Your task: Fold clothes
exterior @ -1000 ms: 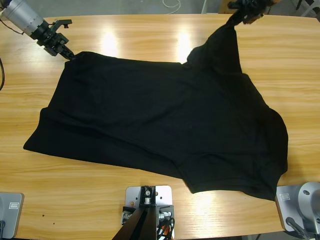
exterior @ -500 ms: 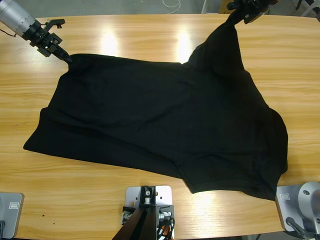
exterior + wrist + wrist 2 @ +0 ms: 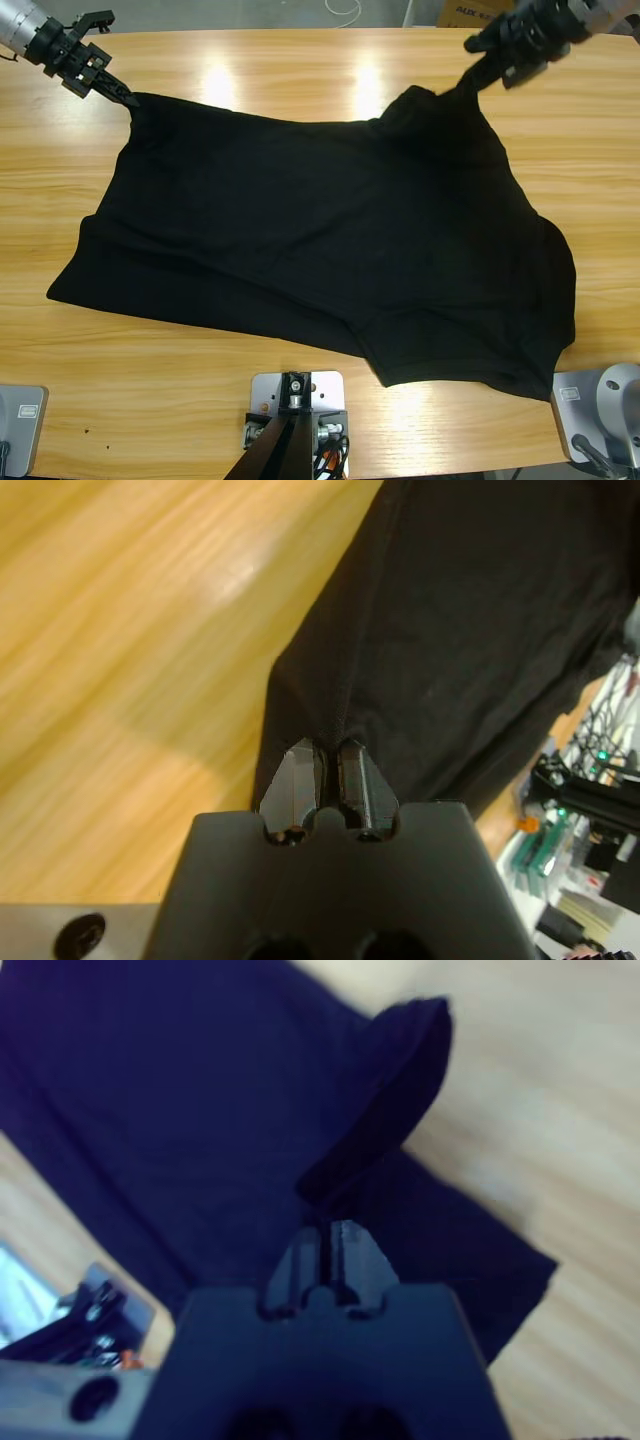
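left gripper point(image 3: 128, 100) – fingers pinch shirt point(image 3: 320, 240) corner, pulled outward | right gripper point(image 3: 478, 78) – pinching, raised

The right gripper point(image 3: 327, 1232) sits at the bottom middle of the frame. Its two black jaws are pressed close together, pinching a fold of the black shirt point(image 3: 180, 1100). The pinched cloth rises from the jaws toward the upper right in a raised ridge. The shirt fills the upper left and middle of the frame. The wooden table point(image 3: 560, 1110) shows at the right side and in the lower left corner.
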Controlling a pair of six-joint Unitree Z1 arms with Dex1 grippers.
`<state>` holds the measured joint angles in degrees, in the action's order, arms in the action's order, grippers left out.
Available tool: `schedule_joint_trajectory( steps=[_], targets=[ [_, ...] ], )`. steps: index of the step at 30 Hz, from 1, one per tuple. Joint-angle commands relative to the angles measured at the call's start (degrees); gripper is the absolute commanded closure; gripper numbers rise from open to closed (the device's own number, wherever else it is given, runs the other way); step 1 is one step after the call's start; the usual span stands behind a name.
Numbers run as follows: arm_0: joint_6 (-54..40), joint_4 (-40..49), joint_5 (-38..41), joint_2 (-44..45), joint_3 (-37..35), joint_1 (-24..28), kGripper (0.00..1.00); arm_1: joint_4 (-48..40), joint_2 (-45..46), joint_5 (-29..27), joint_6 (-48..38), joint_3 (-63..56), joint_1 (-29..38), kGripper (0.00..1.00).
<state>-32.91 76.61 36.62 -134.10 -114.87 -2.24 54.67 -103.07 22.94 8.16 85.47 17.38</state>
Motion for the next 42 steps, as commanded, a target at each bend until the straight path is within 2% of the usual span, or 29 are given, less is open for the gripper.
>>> schedule_joint_trajectory(
  steps=[1,7,12,16,22,29,38,42],
  targets=[
    [-1.76,3.99,-1.91,3.86,5.48,1.38,1.000,6.55,10.71,1.81,-4.42,-4.91,1.36,1.000],
    [-1.81,3.99,-6.88,7.38,11.04,2.07,1.000,11.51,14.35,7.44,-10.52,-6.62,1.75,1.000],
    [-1.81,3.60,-10.06,10.42,16.88,2.07,1.000,13.72,15.79,9.88,-14.12,-14.40,3.89,1.000],
    [-1.56,3.44,-11.80,10.74,18.95,2.07,1.000,15.90,17.67,12.20,-14.93,-21.08,3.89,1.000],
    [-1.33,2.93,-11.63,9.70,21.38,2.00,1.000,15.96,20.78,12.52,-16.25,-26.65,3.89,1.000],
    [-1.18,2.67,-8.89,6.08,24.68,-2.98,1.000,12.11,15.51,12.22,-15.95,-25.30,3.89,1.000],
    [1.42,5.66,-6.60,1.28,27.42,-1.87,1.000,8.15,9.73,11.46,-15.37,-24.67,3.78,1.000],
    [2.60,6.57,-6.99,1.31,27.69,-0.02,1.000,9.57,8.21,9.35,-14.98,-19.80,2.48,1.000]
  ],
)
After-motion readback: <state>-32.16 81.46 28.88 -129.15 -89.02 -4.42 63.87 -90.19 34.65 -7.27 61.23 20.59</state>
